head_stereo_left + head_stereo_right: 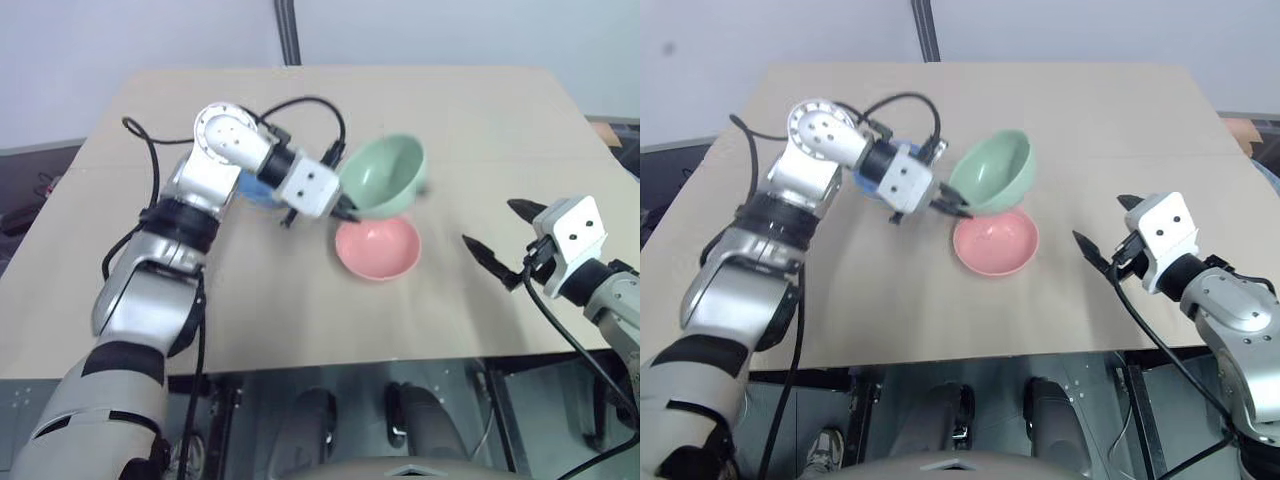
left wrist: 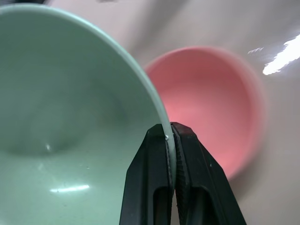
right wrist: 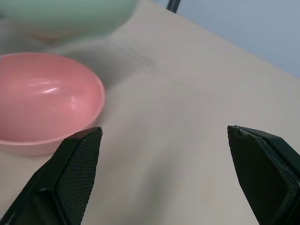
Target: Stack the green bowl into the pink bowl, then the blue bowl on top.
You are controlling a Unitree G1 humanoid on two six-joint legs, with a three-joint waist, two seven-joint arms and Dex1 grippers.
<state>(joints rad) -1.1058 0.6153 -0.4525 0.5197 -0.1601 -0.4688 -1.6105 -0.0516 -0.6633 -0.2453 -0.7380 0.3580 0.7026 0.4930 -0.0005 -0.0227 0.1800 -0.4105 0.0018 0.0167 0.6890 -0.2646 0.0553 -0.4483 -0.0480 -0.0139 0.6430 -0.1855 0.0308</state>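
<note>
Green bowl [image 1: 385,175]: pale mint, plain, no pattern, at the left tool [image 1: 347,211]. Pink bowl [image 1: 377,248]: salmon, plain, just beside that tool. Blue bowl [image 1: 872,182]: sky-blue, behind it. Both tools, including the right tool [image 1: 497,235], have black fingers. Counter [image 1: 480,120]: uniform light tan.

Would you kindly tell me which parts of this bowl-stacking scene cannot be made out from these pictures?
- Blue bowl: mostly hidden behind the left arm in both eye views; only slivers show.
- Green bowl, gripped at its rim by the left claw: cut off by the left wrist view's edges.
- Pink bowl: its left side is cut off by the right wrist view's edge.
</note>
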